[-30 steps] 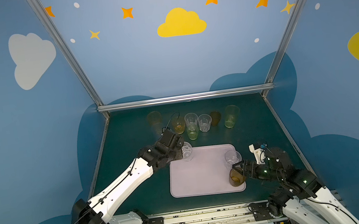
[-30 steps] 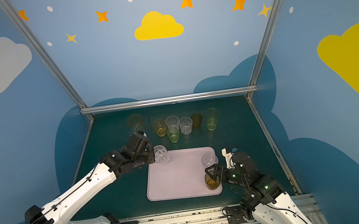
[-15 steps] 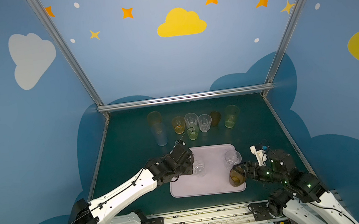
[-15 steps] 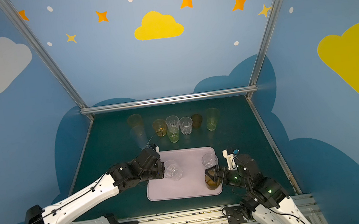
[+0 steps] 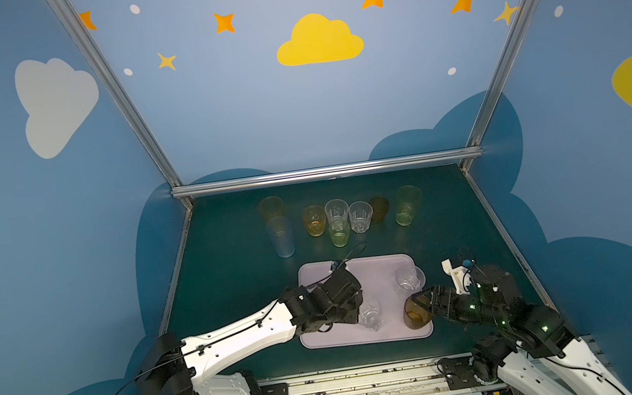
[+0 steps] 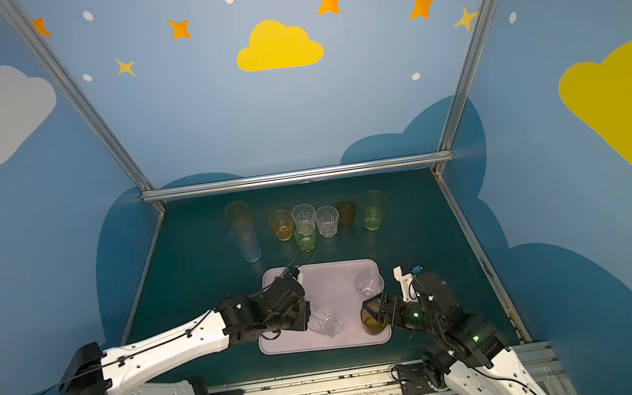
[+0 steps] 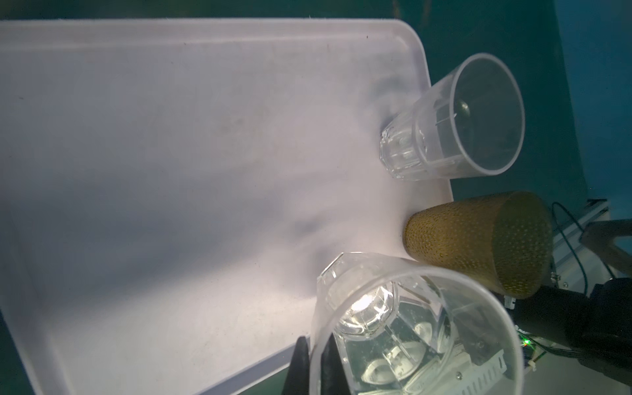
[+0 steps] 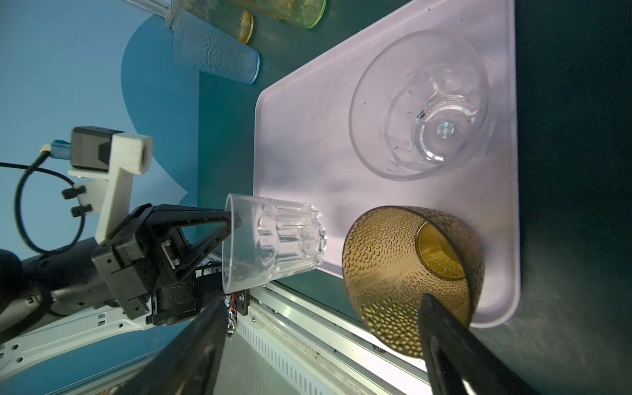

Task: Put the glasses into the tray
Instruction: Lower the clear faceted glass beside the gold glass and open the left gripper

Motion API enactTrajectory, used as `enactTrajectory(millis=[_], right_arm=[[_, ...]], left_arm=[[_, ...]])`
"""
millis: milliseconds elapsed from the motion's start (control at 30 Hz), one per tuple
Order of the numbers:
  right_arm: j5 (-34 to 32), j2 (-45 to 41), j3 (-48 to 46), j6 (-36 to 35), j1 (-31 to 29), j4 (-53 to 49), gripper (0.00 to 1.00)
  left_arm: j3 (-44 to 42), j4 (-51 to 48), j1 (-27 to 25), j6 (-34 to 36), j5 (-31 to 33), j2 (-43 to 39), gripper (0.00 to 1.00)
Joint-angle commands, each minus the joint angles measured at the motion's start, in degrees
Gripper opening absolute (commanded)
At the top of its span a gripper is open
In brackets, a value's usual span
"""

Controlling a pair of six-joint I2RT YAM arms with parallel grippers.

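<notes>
The lilac tray (image 5: 376, 278) holds two glasses along its right side: a clear faceted tumbler (image 5: 407, 280) upright at the far corner and a brown dimpled tumbler (image 5: 415, 315) at the near corner. The right gripper (image 5: 420, 304) stands spread wide, one finger inside the brown tumbler and one outside (gripping nothing). The left gripper (image 8: 233, 220) is clenched on the rim of a second clear faceted tumbler (image 5: 369, 317), tilted over the tray's near middle; whether its base touches the tray cannot be told. Eight more tumblers (image 5: 361, 215) stand on the green table (image 5: 234, 281) beyond. A second earlier the held tumbler hung by the tray's far left corner; the right gripper has not shifted.
</notes>
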State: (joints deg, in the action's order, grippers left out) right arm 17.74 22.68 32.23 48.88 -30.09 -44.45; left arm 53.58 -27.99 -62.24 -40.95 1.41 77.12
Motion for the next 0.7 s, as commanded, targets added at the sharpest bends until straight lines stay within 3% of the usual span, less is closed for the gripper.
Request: enactTrajectory(millis=[0, 667], right_arm=[[-1.19, 0.15, 0.03, -0.37, 0.2, -1.03, 0.86], [-2.77, 1.45, 1.42, -1.01, 0.26, -1.96, 0.86]], left_arm=[[0.5, 3.12, -1.27, -0.5, -1.4, 1.69, 0.04], [4.7, 2.15, -3.88, 0.48, -1.07, 9.81, 0.04]])
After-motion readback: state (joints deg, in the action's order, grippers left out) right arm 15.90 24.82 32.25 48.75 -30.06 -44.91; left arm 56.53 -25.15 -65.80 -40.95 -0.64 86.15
